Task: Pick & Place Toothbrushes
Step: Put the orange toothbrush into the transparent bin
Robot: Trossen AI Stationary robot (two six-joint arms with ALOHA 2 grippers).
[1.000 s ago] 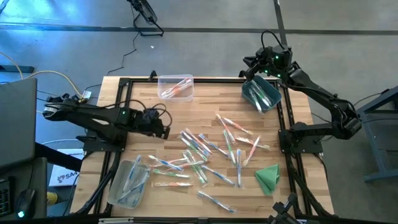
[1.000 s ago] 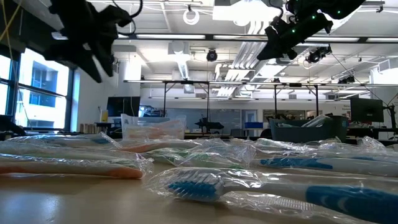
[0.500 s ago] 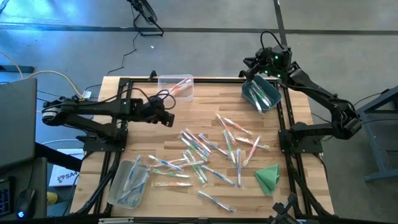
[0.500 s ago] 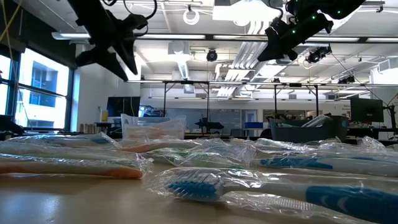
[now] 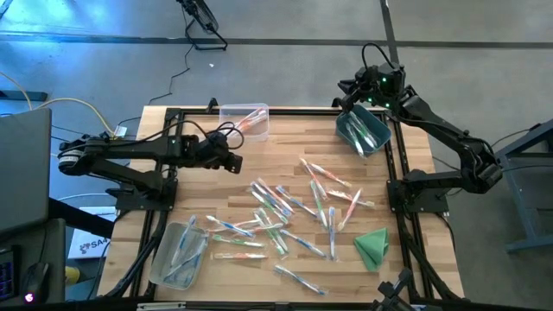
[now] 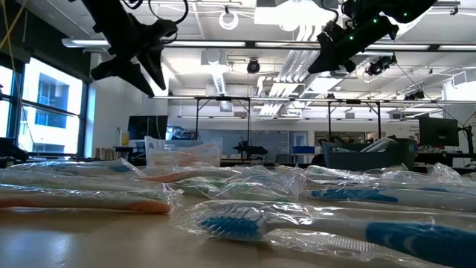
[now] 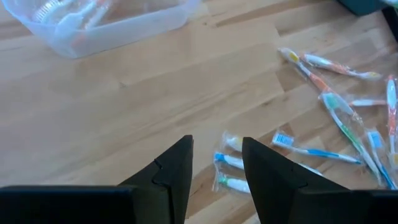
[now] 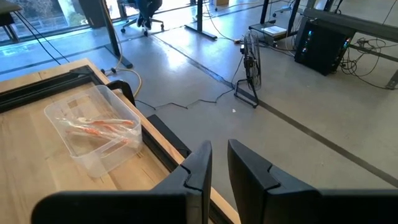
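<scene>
Your left hand (image 5: 235,161) is hanging in the air over the wooden surface (image 5: 285,147), just in front of the clear bin (image 5: 244,120) at the back edge. Its arm is reaching in level from the left side, and the hand is pointing toward the middle. Its two fingers (image 7: 177,171) are standing a little apart, with nothing between them — you are holding no brush.

Your right hand (image 5: 350,95) is up high over the back right corner, beside the blue-grey bin (image 5: 363,131). Its arm is bending up and back from its base on the right. Its fingers (image 8: 200,165) are standing close together with only a thin gap, and they are holding nothing.

The toothbrushes (image 5: 285,212) are lying scattered in their clear wrappers over the middle of the surface. A few orange ones are lying inside the clear bin — more are resting in the blue-grey bin and in the see-through bin (image 5: 178,253) at the front left. A folded green cloth (image 5: 372,246) is lying near the front right.
</scene>
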